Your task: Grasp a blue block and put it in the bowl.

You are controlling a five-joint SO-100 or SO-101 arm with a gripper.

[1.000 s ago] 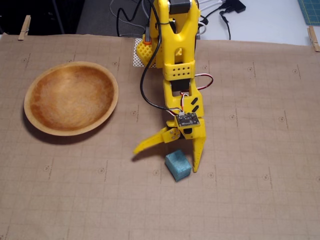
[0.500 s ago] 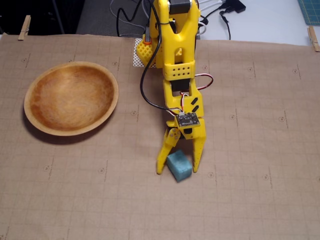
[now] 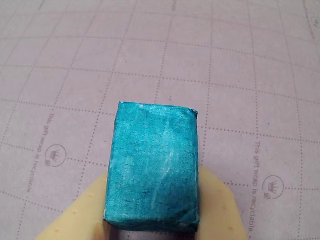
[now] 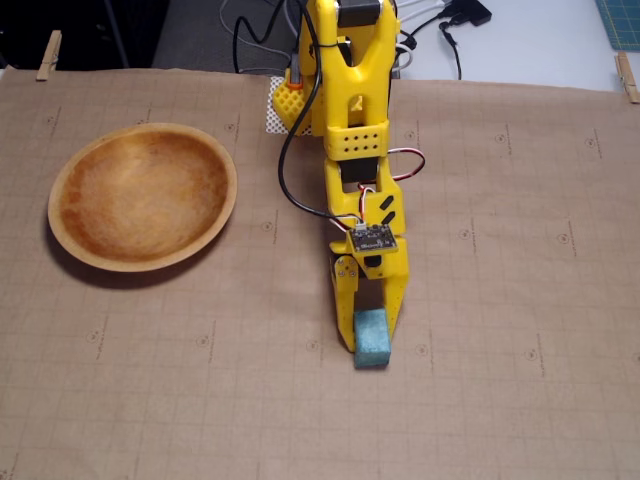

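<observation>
The blue block (image 4: 372, 338) is a small teal cuboid standing between my yellow fingers on the brown gridded paper, below the middle of the fixed view. In the wrist view the blue block (image 3: 152, 170) fills the centre, with a pale yellow finger (image 3: 215, 205) pressed against each side. My gripper (image 4: 370, 340) slants forward and down and is shut on the block; I cannot tell whether the block rests on the paper or hangs just above it. The wooden bowl (image 4: 230, 190) sits empty at the upper left of the fixed view, well apart from the gripper.
The arm's yellow base (image 4: 340, 60) stands at the top centre with cables (image 4: 440, 25) behind it. Clothespins (image 4: 48, 55) clip the paper at its far corners. A grey table edge runs along the top.
</observation>
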